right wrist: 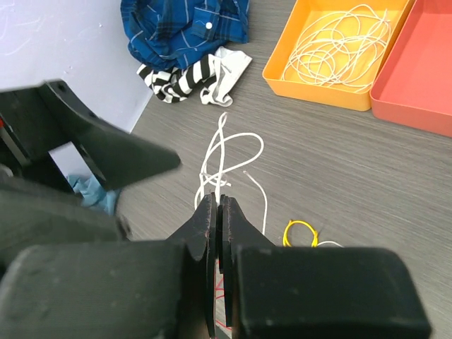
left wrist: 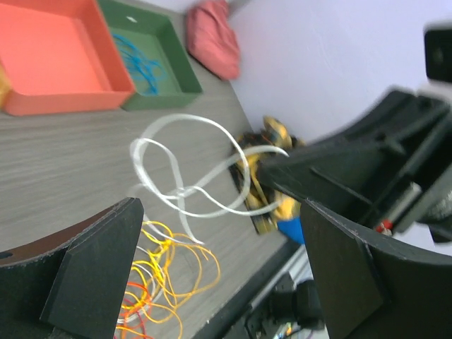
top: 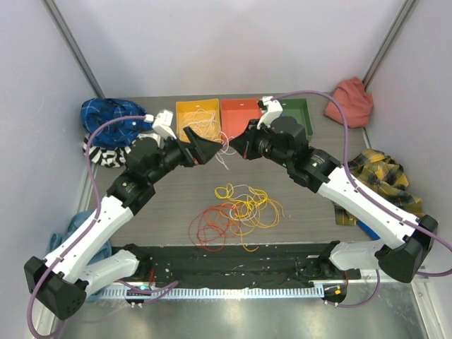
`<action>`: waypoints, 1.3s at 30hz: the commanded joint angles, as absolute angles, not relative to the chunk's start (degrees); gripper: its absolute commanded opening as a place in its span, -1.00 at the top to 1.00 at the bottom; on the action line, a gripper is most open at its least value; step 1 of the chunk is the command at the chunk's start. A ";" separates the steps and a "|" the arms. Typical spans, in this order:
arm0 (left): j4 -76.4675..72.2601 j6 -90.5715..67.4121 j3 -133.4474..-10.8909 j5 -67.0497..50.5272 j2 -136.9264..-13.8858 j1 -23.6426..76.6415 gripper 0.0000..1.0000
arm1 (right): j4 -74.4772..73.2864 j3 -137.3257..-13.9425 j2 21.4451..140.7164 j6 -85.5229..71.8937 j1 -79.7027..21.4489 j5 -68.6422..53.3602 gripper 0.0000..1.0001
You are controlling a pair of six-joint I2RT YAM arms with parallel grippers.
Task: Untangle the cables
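A white cable (top: 224,152) hangs in loose loops between my two grippers, above the table. My right gripper (top: 236,146) is shut on its upper end; in the right wrist view the jaws (right wrist: 217,201) are pressed together on the white cable (right wrist: 224,152). My left gripper (top: 205,150) is open and empty just left of it; in the left wrist view its fingers (left wrist: 99,261) stand wide apart on either side of the white loops (left wrist: 176,166). A tangle of yellow, orange and red cables (top: 233,210) lies on the table below, also in the left wrist view (left wrist: 166,265).
A yellow tray (top: 182,113) holding white cable, an orange tray (top: 239,113) and a green tray (top: 300,113) stand at the back. Blue and striped cloths (top: 109,127) lie back left, a red cloth (top: 351,102) back right, a plaid cloth (top: 385,176) right.
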State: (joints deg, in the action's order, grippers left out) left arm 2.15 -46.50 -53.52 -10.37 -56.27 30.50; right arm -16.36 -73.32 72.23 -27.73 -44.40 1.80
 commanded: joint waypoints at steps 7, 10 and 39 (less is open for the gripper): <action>-3.00 -41.93 -53.35 -9.59 -61.34 38.41 -0.91 | -14.33 -73.04 69.70 -29.97 -44.47 -2.02 0.98; -1.42 -40.87 -53.52 -8.00 -61.87 38.50 -0.87 | -14.33 -72.69 69.08 -29.88 -44.38 -2.11 0.98; -3.96 -37.80 -55.37 -2.55 -71.19 38.50 0.17 | -13.88 -71.19 64.16 -31.29 -44.39 -3.87 0.98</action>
State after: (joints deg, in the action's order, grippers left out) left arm -1.89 -39.72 -51.99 -2.66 -69.47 38.37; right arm -16.21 -70.35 67.85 -30.96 -44.40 -3.60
